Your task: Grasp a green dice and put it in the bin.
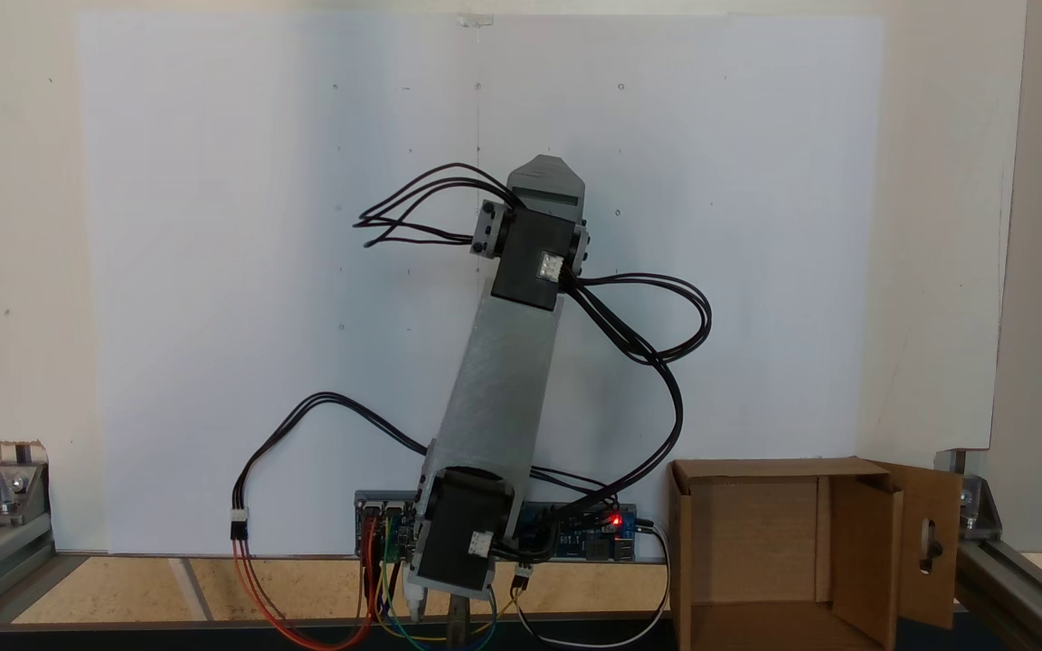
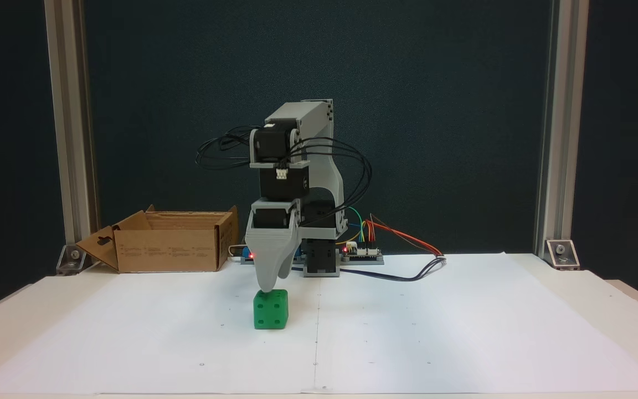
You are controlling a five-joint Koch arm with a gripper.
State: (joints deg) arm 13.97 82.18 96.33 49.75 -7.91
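The green dice (image 2: 270, 309) sat on the white tabletop (image 2: 435, 332) beneath the claw (image 2: 268, 287), which was partly open; a misaligned descent risked knocking it aside, the bin (image 2: 169, 244) waiting beyond.

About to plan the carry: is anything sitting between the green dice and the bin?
Nothing visible does. In a fixed view the green dice sits on bare white paper under the gripper; the bin stands open-topped behind, to its left.
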